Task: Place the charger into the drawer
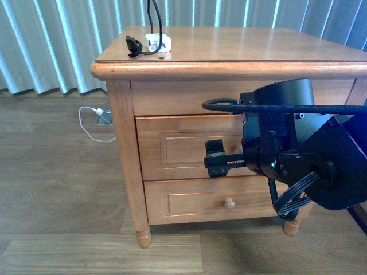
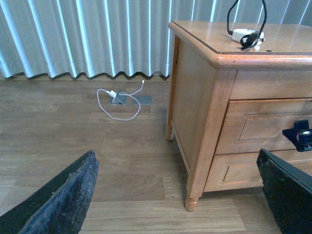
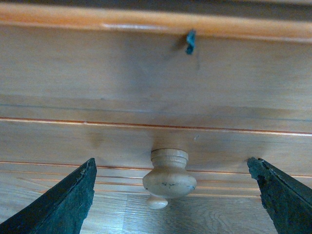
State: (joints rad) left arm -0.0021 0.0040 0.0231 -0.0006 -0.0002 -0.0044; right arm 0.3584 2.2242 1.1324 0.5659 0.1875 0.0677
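Logging finger state first. Right gripper (image 3: 170, 163): fingers (image 3: 63, 204) spread wide, nothing clamped. The round wooden knob (image 3: 169, 178) sits in the gap between them, and neither finger touches it. From the front view, this gripper is level with the drawer (image 1: 178, 146) and close to its panel, hiding the knob there. The drawer is shut, its front flush with the nightstand (image 1: 123, 143) frame.

Left gripper (image 2: 175, 153): fingers (image 2: 63, 197) also wide apart and holding nothing. I see wood floor (image 2: 73, 136) and part of the nightstand in the gap. This gripper hangs off the nightstand's left side, well clear of it.

The charger (image 1: 156, 42) lies on the nightstand top, near the front left corner. Its white block has the black cable (image 1: 135, 46) curled just beside it, and one strand rises out of frame. It is well apart from both grippers.

The lower drawer (image 1: 189, 201) is shut. A white cable and plug (image 2: 117, 97) lie on the floor by the curtain (image 2: 73, 34).
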